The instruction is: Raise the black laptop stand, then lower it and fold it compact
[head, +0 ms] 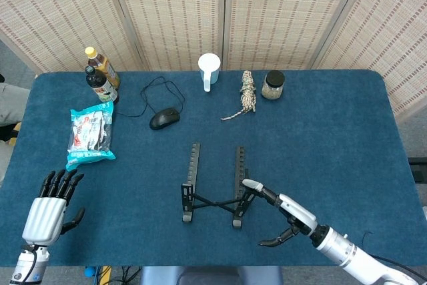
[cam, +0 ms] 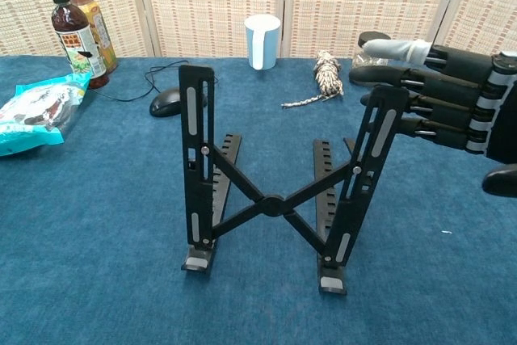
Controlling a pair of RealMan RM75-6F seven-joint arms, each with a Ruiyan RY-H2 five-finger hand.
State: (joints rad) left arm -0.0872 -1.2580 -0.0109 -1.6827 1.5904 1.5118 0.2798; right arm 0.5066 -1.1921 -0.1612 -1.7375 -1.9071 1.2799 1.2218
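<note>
Hidden: right hand [cam: 452, 107] cut off at 3 o'clock, fingers spread, touching stand [cam: 275, 191].
Left hand [head: 48, 206]: spread, empty.
Count: two bottles [head: 100, 75].

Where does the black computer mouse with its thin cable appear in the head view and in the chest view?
Head view: the black computer mouse lies left of centre in the upper half, behind the black laptop stand.
Chest view: it is upper left, partly hidden by the stand's left upright.
Shared landmark: the white cup, to the mouse's right.
</note>
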